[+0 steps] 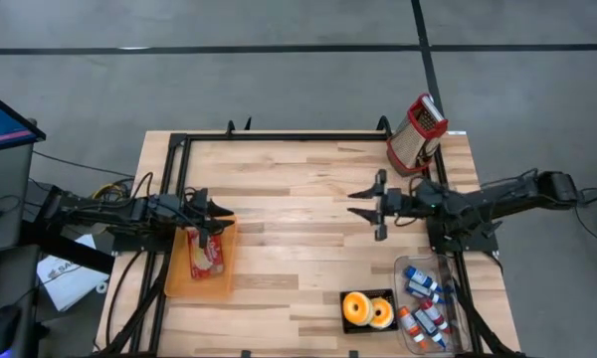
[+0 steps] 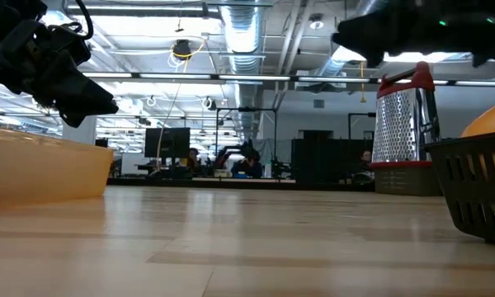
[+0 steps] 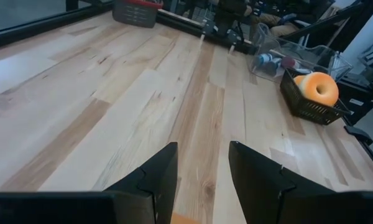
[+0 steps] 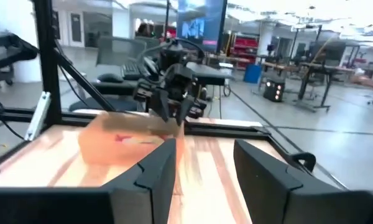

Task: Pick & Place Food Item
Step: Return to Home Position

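Though apart — two grippers (image 1: 225,221) (image 1: 355,203), two donuts (image 1: 356,308) (image 1: 382,314)

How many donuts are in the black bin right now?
2. Both sit side by side in the black bin: one donut on the side toward the orange tray, the other toward the clear box. Others may be hidden underneath.

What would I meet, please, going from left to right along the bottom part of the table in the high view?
Orange tray → black basket holding donuts → clear box of small bottles. The arms and the grater sit higher up in the picture and overlap these, so they are left out.
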{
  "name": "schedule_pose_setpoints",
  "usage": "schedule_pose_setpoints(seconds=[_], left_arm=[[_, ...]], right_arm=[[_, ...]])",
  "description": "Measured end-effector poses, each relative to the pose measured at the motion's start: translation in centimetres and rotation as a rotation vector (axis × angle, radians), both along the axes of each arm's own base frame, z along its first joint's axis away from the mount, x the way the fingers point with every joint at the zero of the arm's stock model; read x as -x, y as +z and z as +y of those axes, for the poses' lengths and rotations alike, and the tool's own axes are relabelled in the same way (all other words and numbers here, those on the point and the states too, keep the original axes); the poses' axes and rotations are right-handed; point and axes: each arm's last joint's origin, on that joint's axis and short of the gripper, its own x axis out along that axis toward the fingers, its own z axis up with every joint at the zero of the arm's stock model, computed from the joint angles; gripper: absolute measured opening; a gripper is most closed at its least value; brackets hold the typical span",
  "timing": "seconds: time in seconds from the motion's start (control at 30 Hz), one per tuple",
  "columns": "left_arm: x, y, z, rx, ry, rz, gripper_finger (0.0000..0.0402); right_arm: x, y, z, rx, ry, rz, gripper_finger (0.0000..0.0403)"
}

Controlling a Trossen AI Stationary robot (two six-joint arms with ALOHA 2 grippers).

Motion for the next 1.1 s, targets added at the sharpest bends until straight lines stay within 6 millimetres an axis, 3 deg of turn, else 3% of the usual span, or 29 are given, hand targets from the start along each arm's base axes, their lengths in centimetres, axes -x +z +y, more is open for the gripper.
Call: schedule_pose_setpoints(seconds=[0.2,0.47,1.03,1.1], left_arm=[[0.0,0.0,0.0,0.000,0.000,0.000,0.0140],[0.0,0.0,0.0,0.000,0.000,0.000,0.0140],[0.0,0.0,0.0,0.000,0.000,0.000,0.0140],[0.0,0.0,0.0,0.000,0.000,0.000,0.0140]], right_arm=[[3.4,-2.7,-0.4,-0.004,-0.054,-0.026,0.0158],[5.9,-5.1,-0.2,-0.006,-0.039,-0.025,0.0153],[9.3,-6.8,-0.3,0.003,-0.025,0.108,0.0129],[9.6,-6.4,-0.2,0.016,-0.019,0.065,0.0127]])
